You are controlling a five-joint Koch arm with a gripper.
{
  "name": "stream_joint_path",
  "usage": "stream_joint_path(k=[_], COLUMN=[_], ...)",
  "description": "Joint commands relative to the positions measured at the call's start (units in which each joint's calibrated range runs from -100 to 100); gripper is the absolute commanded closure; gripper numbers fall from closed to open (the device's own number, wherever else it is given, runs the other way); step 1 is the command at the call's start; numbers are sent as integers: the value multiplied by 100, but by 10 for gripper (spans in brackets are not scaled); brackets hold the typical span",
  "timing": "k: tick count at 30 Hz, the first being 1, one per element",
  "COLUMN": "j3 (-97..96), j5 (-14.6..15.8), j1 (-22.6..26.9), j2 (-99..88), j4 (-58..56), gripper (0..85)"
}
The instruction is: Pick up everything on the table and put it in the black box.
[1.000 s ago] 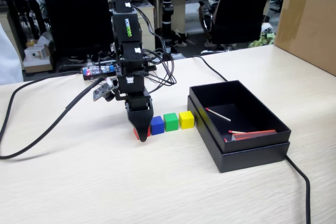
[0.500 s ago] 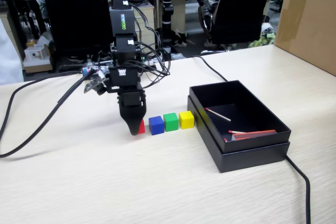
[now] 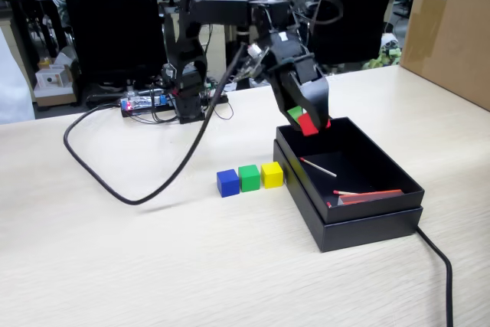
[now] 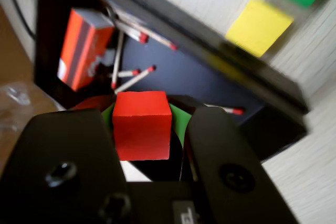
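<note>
Wrist view shows the pincer (image 4: pixel 149 145) clenched on the red cube (image 4: pixel 142 124), with the black box (image 4: pixel 220 85) and its matches directly beneath. From the fixed view, at centre frame, the held cube (image 3: pixel 308 123) hangs over the box's far-left corner, so a release should drop it inside. Blue cube (image 3: pixel 227 182), green cube (image 3: pixel 249 178) and yellow cube (image 3: pixel 272 174) wait in a row on the surface (image 3: pixel 153 266), left of the box.

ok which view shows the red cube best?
The wrist view: the red cube fills the centre, clamped in the gripper over the black box. In the fixed view the red cube is small and partly hidden by the fingers.
</note>
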Motion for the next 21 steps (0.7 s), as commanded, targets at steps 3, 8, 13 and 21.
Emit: stream_joint_path(k=[3,8,13,21], j3=[929,1174,1174,1183], j5=[142,264,303,357], j1=[156,171,176,181], j2=[800,1637,2050,1947], j4=[-88,-382,-546,-598], gripper=[779,778,777,571])
